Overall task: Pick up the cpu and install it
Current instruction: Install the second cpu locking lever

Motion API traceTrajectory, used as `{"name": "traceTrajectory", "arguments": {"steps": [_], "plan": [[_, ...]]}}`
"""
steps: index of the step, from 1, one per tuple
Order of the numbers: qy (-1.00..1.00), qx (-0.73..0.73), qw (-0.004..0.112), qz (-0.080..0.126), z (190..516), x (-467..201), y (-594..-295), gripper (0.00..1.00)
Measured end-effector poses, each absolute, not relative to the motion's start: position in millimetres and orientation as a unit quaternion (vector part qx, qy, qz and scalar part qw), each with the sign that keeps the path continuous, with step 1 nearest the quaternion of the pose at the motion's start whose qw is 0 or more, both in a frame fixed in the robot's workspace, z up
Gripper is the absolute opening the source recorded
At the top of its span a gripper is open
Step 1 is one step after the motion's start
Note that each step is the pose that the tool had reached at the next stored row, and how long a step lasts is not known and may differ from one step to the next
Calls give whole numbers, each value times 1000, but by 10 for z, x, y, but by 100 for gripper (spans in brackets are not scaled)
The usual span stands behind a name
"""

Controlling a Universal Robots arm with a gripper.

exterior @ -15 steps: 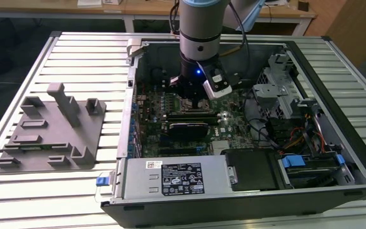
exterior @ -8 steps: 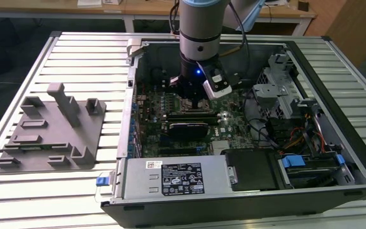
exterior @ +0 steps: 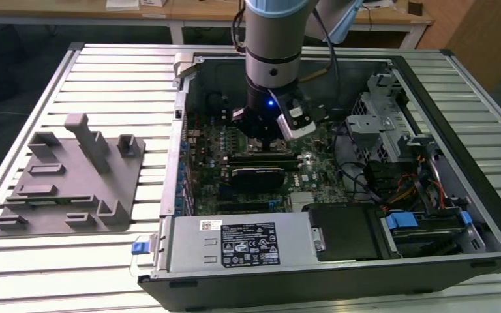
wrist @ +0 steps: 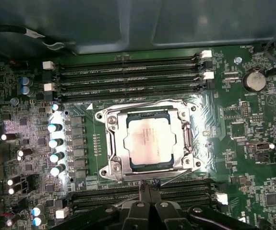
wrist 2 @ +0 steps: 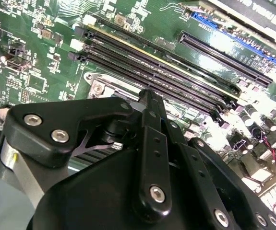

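The cpu (wrist: 147, 143) sits in the socket (wrist: 148, 142) on the board (wrist: 234, 124). The gripper (wrist: 150, 188) hangs just beside it, fingers pressed together, holding nothing.

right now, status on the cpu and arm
Gripper low over motherboard, jaws together, empty. Cpu seated in socket frame. Nothing on top of it.

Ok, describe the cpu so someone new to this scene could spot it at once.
Start at the open computer case, then the green motherboard inside. Between its banks of long dark memory slots sits a metal socket frame; the cpu is the flat silvery square within it.
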State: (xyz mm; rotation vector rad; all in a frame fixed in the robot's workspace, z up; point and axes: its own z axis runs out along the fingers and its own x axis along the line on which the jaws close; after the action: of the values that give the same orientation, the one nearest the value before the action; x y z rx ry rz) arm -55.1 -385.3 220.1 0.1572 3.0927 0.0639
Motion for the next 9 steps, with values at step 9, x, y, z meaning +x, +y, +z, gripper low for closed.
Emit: {"name": "traceTrajectory", "arguments": {"steps": [9], "plan": [[998, 51, 21, 23, 2132, -639, -3862, 11]]}}
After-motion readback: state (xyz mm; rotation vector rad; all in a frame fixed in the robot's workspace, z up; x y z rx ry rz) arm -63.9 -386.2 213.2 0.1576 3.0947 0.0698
